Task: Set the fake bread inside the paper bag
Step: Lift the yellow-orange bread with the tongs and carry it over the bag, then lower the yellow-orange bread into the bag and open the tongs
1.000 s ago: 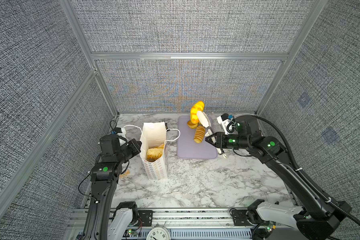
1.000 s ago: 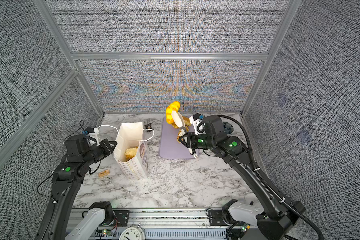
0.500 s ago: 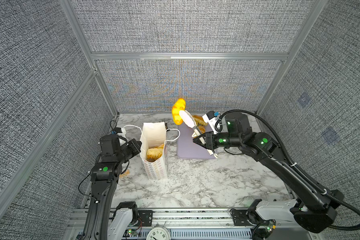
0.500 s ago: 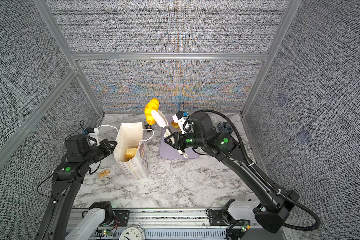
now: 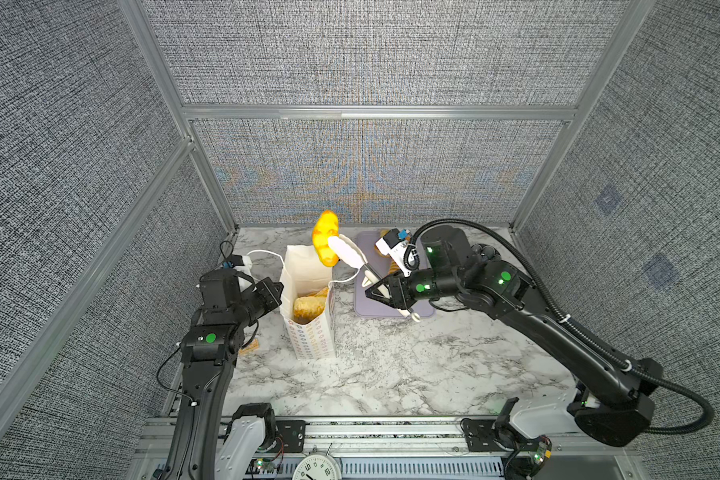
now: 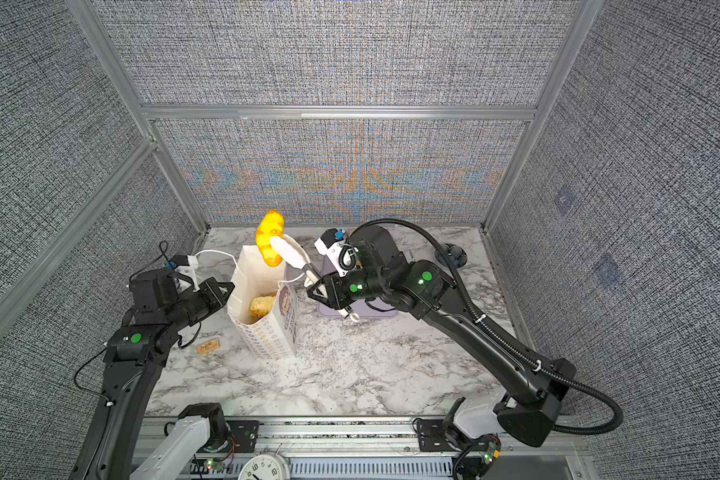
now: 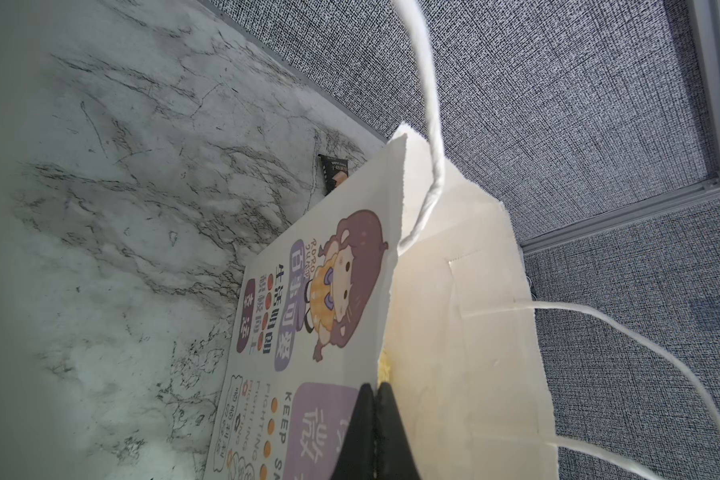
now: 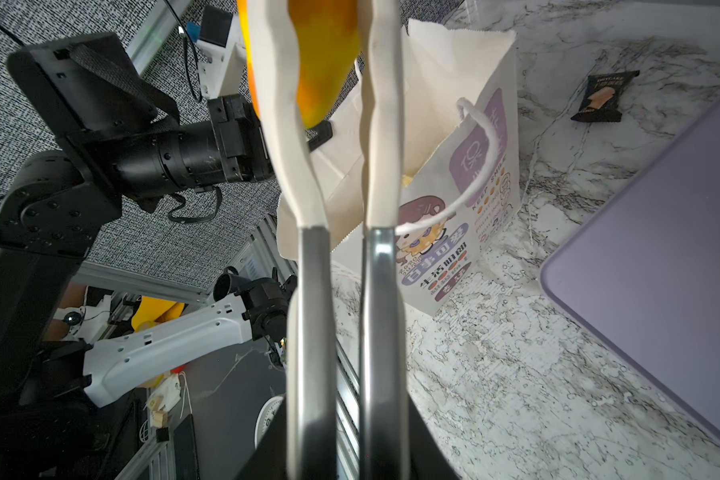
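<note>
While your right gripper (image 5: 381,291) squeezes the metal handles of the tongs (image 8: 375,291), with its jaws drawn in tight around them, the white tips of those tongs clamp a yellow loaf (image 5: 324,243) that hangs in the air. In both top views the loaf shows over the far right corner of the paper bag (image 5: 308,340), above the paper and not inside it. The bag stands upright on the marble table (image 5: 391,365) with its mouth open, and more golden-brown bread (image 5: 308,305) lies down inside. Your left gripper (image 7: 376,399) is closed all the way on the bag's left-hand rim. The left wrist view shows its two black fingers (image 7: 362,428) pressed together with the paper edge between them. One white cord handle (image 5: 265,251) arches out on your left arm's side, and the other (image 8: 494,143) droops over the printed side that faces the tray. That lavender tray (image 8: 661,249) lies flat just to the right of the bag, not touching it. You also have two small packets on the table: a dark one (image 8: 603,95) behind the bag and an orange one (image 6: 208,346) beside your left arm.
</note>
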